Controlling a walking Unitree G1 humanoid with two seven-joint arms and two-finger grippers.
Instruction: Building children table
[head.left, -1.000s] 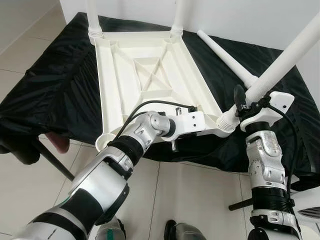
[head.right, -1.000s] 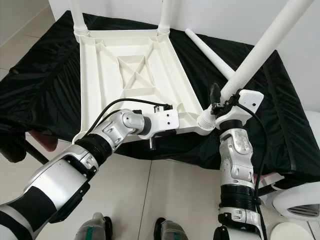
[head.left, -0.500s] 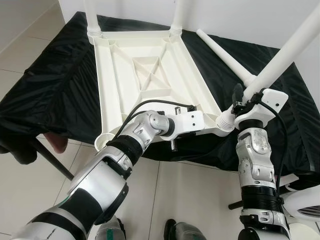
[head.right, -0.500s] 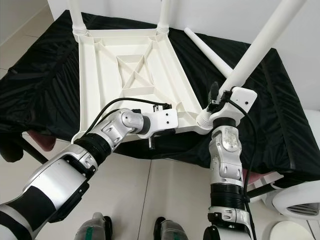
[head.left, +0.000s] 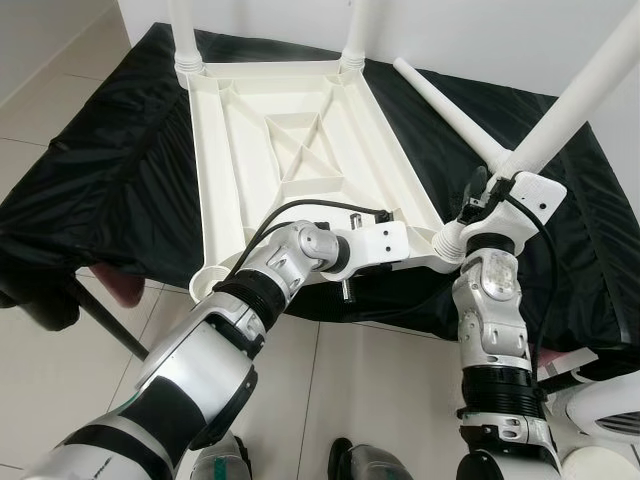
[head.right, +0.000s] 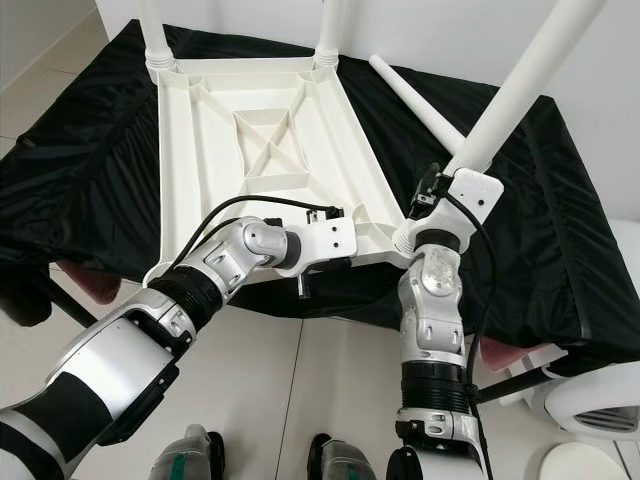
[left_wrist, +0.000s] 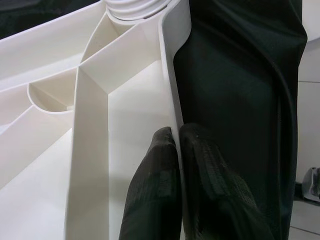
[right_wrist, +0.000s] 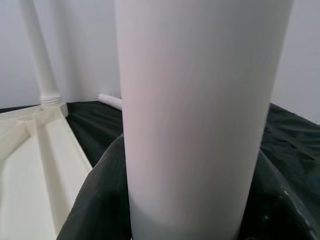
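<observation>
Left wrist view. Item: white plastic tabletop (left_wrist: 120, 150), seen from its ribbed underside. A raised rim wall (left_wrist: 172, 75) is shown running along the edge, with inner ribs (left_wrist: 92, 130) branching off and a curved pocket (left_wrist: 47, 97) formed between them. A threaded round socket (left_wrist: 135, 7) is seen at the far corner, cut off by the frame edge. The rim wall is pinched by the left gripper (left_wrist: 178, 150): one black fingertip (left_wrist: 160, 165) is pressed on the inner face, the other on the outer face. Black cloth (left_wrist: 240, 90) is draped beside and beneath the rim, creased in long folds. Pale floor tile (left_wrist: 310, 110) is glimpsed at the far side.
</observation>
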